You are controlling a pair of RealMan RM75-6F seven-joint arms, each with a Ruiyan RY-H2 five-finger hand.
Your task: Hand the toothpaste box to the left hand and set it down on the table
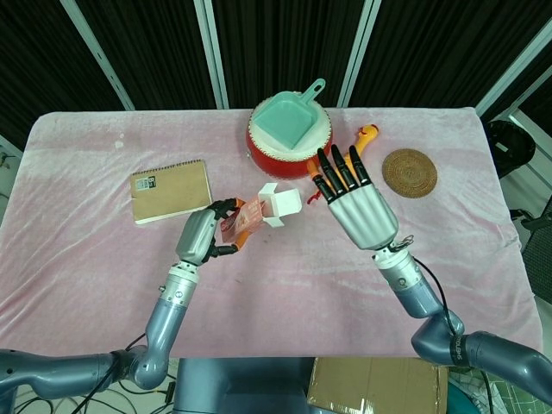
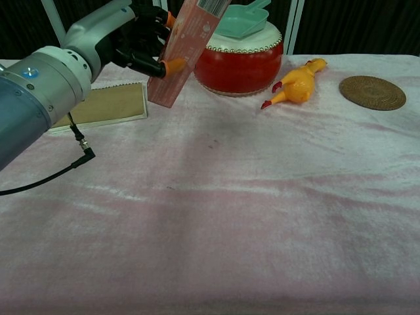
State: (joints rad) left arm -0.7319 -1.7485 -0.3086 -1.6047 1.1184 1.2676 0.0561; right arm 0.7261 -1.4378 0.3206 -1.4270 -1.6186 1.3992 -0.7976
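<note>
My left hand [image 1: 205, 235] grips the pink toothpaste box [image 1: 255, 212] and holds it above the table. From the chest view the box [image 2: 183, 51] stands steeply tilted, its top end cut off by the frame, with the left hand [image 2: 125, 39] wrapped around its lower part. An open white end flap of the box faces upward in the head view. My right hand [image 1: 358, 200] hovers to the right of the box with its fingers spread and straight, holding nothing. The chest view does not show the right hand.
A red drum [image 1: 289, 142] with a teal dustpan [image 1: 295, 116] on top stands behind the box. A yellow rubber chicken [image 1: 349, 162] and a woven coaster [image 1: 410, 172] lie at the back right. A brown notebook [image 1: 171, 191] lies to the left.
</note>
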